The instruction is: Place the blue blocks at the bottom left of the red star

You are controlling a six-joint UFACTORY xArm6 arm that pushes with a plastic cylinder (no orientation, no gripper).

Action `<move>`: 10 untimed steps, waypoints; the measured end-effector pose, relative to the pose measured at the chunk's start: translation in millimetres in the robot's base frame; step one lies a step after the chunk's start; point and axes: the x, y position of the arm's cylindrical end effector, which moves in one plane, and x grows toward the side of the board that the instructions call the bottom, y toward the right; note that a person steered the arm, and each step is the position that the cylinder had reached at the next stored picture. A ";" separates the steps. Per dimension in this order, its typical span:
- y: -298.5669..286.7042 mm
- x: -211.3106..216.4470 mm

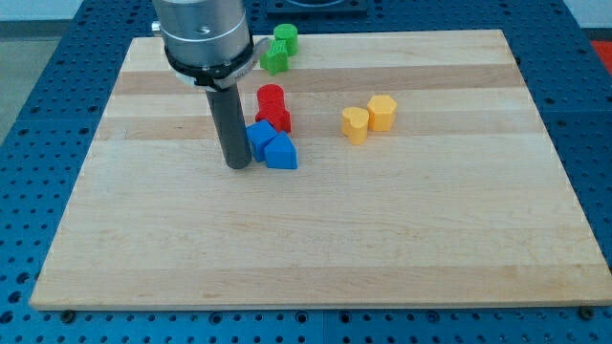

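Two blue blocks sit together near the board's middle: one [259,139] to the left and a wedge-like one [281,153] to its lower right, touching. Just above them are two red blocks: a red cylinder [271,96] and a red star-like block [275,118] below it, which touches the blue blocks' top edge. My tip [238,164] stands on the board right beside the left blue block, at its left side, touching or nearly touching it.
Two green blocks [280,50] lie near the board's top edge, partly behind the arm's housing [204,38]. Two yellow blocks [369,118] sit side by side to the right of the red ones. The wooden board [316,248] lies on a blue perforated table.
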 end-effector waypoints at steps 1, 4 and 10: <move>3.5 2.8; 55.4 27.8; 82.3 8.3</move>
